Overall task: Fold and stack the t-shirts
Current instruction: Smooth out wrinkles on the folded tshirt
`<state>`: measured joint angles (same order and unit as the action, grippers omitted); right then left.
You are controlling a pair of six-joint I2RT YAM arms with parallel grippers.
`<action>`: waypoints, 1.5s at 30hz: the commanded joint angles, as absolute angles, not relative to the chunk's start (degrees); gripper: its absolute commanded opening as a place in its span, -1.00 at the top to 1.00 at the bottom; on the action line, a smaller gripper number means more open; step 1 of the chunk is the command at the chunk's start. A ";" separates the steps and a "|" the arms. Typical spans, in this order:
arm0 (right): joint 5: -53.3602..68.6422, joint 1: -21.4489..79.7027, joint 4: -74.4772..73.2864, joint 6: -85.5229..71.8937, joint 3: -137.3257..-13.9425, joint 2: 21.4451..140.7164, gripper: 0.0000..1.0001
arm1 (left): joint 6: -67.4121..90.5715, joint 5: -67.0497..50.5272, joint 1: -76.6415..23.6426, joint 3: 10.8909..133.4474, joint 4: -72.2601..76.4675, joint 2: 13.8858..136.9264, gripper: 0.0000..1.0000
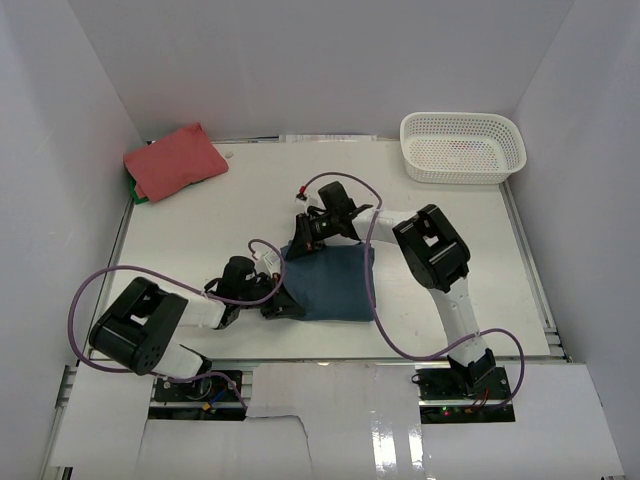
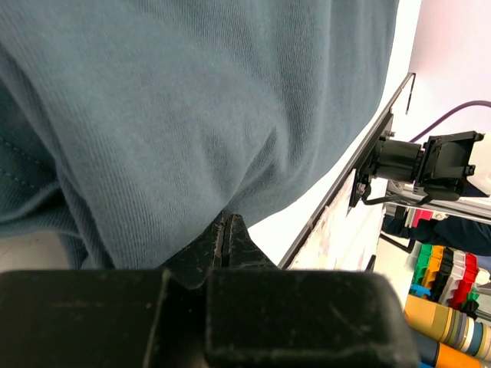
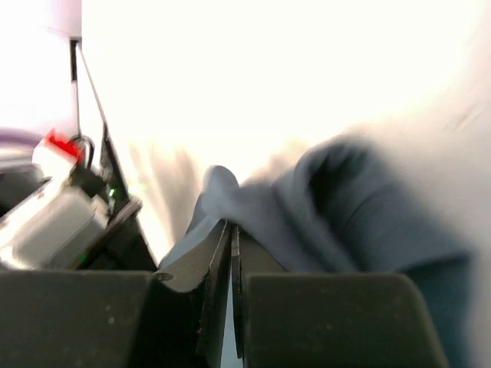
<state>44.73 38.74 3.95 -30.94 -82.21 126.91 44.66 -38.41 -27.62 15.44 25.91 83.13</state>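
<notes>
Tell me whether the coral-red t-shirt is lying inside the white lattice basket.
No, the folded coral-red cotton t-shirt lies at the far left, well apart from the white plastic lattice basket at the far right.

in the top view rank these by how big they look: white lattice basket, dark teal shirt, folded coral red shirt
Largest: white plastic lattice basket and dark teal-blue cotton t-shirt, too alike to rank.
Smallest: folded coral-red cotton t-shirt.
</notes>
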 commanded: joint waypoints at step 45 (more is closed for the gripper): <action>45.79 30.06 -5.19 -20.74 -57.23 100.37 0.85 | 41.22 -29.09 -42.45 37.44 15.45 88.58 1.00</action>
<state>43.55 30.70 -9.65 -20.01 -58.74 102.78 40.93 -30.50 -42.04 35.33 9.47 87.72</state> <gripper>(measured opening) 0.078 0.028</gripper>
